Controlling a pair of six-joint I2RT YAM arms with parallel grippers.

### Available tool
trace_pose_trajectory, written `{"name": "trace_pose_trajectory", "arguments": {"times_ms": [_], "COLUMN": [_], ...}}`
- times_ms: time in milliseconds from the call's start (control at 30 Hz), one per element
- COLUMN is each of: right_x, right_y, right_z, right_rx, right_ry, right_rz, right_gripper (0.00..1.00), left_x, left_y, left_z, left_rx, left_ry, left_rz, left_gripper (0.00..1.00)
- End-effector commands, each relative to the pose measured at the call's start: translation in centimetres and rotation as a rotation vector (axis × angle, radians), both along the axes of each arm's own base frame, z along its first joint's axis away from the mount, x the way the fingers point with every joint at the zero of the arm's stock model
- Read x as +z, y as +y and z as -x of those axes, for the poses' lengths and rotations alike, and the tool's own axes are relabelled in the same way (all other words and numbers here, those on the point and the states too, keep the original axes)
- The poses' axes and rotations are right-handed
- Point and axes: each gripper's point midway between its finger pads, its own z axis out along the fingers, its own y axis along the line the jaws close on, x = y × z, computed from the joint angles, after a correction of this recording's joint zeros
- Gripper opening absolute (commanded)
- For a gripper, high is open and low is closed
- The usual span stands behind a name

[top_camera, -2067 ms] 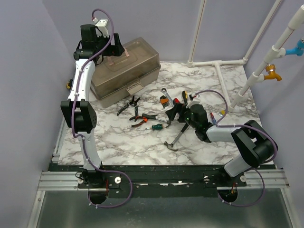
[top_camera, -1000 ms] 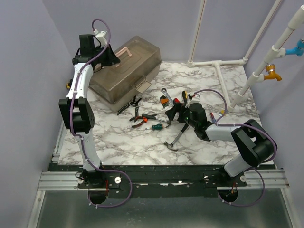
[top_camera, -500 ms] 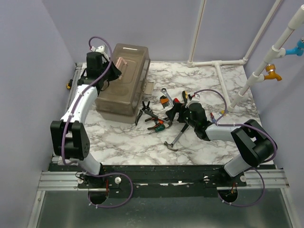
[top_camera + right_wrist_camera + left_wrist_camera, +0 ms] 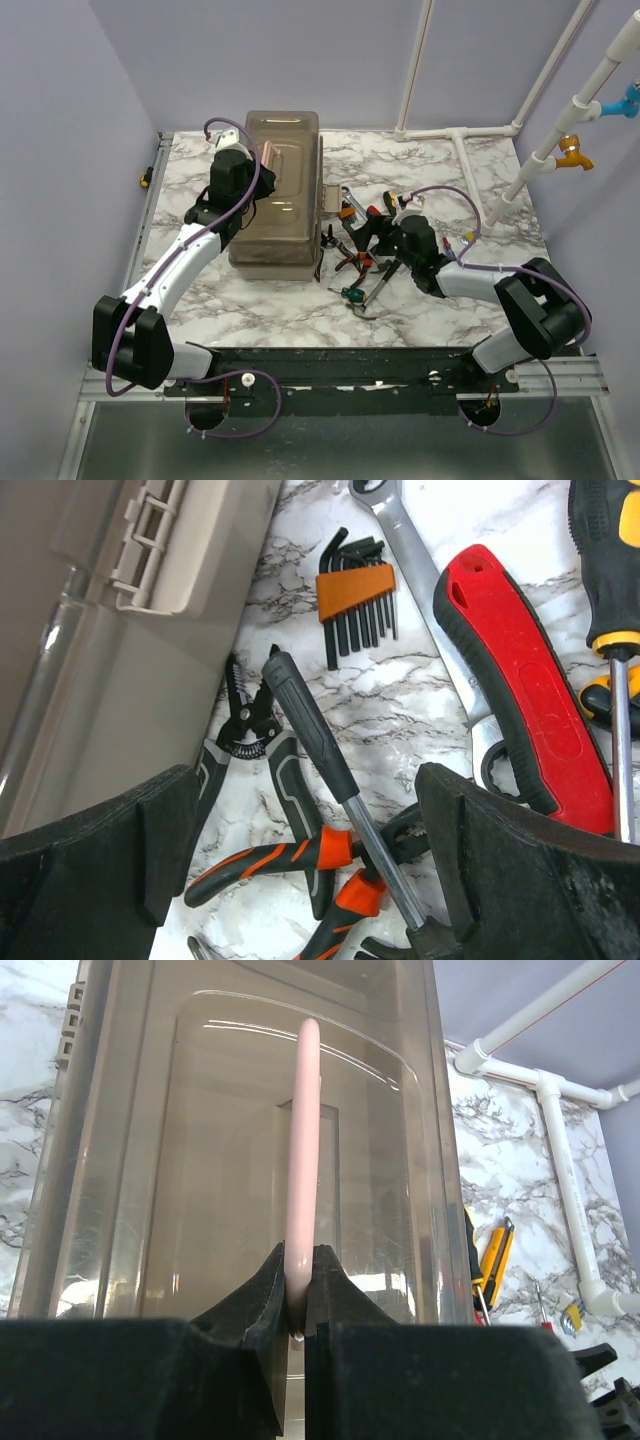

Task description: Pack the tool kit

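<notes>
The translucent brown tool box [image 4: 275, 210] lies lengthwise left of centre with its lid closed. My left gripper [image 4: 297, 1260] is shut on its pink handle [image 4: 302, 1140], and in the top view it [image 4: 255, 195] sits over the lid. The box's beige latch [image 4: 150, 540] faces the tools. My right gripper [image 4: 305, 780] is open and low over the pile, above the hammer shaft [image 4: 310, 720], the orange-black pliers [image 4: 300, 855] and the grey-black pliers [image 4: 285, 780]. Beyond them lie hex keys [image 4: 355, 590], a wrench [image 4: 420, 580], a red-handled tool [image 4: 520, 690] and a screwdriver [image 4: 610, 570].
A green screwdriver [image 4: 352, 293] and the hammer head [image 4: 360, 308] lie near the front of the pile. A yellow knife [image 4: 497, 1255] lies right of the box. White pipes [image 4: 460, 135] run along the back right, with orange and blue valves [image 4: 575, 150] beside them.
My left arm has swung the box by its handle from the back left toward the centre, turning it lengthwise. The box pushed the pliers and green screwdriver rightward. My right arm stayed put.
</notes>
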Motion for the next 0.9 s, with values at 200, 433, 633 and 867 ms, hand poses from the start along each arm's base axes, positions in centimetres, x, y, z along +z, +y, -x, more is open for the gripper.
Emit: {"name": "trace_pose_trajectory", "arguments": {"times_ms": [200,433,633,867], "right_x": [2.4,5.1,8.6,8.7], "right_y": [0.1,-0.7,3.0,7.0], "right_z": [0.5,-0.3,-1.8,-5.4], "right_rx": [0.010,-0.051,0.010,0.032], "right_ry": [-0.058,-0.067,-0.002,0.116], "right_rz": [-0.033,-0.018,-0.154,-0.124], "right_gripper": [0.99,1.00,0.97,0.91], "left_x": [9.6,11.4,12.5,12.5], "left_y": [-1.9,0.5,4.0,7.0], "left_z": [0.6,1.4,1.7,2.3], "left_rx": [-0.114,-0.071,-0.040,-0.026], "left_ry": [-0.197,-0.242,-0.270,-0.266], "left_rz": [0.049,0.072,0.181,0.248], "left_gripper": [0.00,0.00,0.00,0.00]}}
